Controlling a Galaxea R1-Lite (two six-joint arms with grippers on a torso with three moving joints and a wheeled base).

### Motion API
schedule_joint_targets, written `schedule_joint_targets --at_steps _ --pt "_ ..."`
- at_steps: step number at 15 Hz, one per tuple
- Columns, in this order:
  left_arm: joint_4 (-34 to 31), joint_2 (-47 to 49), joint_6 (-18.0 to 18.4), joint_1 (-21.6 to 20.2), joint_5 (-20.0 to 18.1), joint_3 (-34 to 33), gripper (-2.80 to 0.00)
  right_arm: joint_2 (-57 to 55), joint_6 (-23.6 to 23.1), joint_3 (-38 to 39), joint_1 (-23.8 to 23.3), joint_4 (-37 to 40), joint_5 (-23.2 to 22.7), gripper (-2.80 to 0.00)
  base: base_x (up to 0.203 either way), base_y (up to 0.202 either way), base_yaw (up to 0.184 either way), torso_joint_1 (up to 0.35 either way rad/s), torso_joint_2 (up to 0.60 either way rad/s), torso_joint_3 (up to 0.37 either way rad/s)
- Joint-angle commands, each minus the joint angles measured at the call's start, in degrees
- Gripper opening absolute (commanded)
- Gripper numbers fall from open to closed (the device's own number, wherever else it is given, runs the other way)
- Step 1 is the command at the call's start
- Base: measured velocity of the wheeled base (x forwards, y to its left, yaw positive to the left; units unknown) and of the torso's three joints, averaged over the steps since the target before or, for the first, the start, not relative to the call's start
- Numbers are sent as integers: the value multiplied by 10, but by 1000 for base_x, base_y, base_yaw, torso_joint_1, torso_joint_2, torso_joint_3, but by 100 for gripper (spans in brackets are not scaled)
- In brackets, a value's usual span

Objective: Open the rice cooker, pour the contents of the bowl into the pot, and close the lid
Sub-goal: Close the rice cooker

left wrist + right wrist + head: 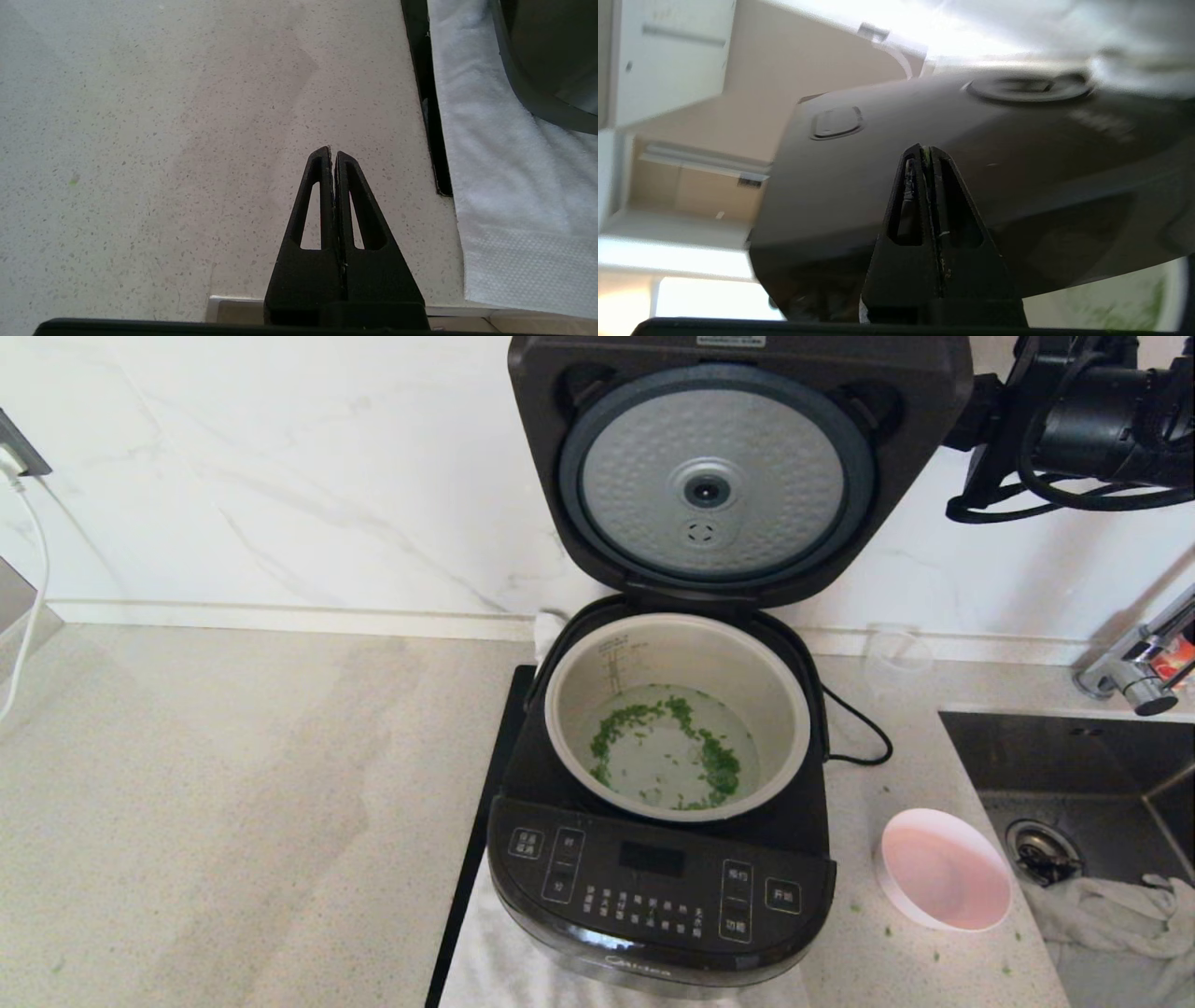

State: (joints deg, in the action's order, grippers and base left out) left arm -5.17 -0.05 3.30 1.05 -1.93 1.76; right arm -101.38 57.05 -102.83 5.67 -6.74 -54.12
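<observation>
Head view: sink point(1074, 756) and cloth point(1111, 905) flank the emptied bowl point(945, 870); right hand point(927, 150), pressed together, behind the lid point(971, 186).

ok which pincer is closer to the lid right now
Right. The right pincer, shut, is raised at the back of the open lid, by its upper right corner in the head view. The left pincer, also shut, is low over the counter, left of the cooker.
</observation>
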Motion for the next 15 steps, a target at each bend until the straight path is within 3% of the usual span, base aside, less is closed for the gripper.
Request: schedule_joint_targets --at_steps 1,11,15 --pt "0 0 0 0 0 0 -280 28 3 36 3 1 -19 -280 0 0 0 0 0 0" --pt "0 0 0 0 0 0 -280 101 -12 273 52 -8 -23 -280 0 0 0 0 0 0" --pt "0 0 0 0 0 0 -280 114 -44 366 81 -9 -9 -280 0 0 0 0 0 0"
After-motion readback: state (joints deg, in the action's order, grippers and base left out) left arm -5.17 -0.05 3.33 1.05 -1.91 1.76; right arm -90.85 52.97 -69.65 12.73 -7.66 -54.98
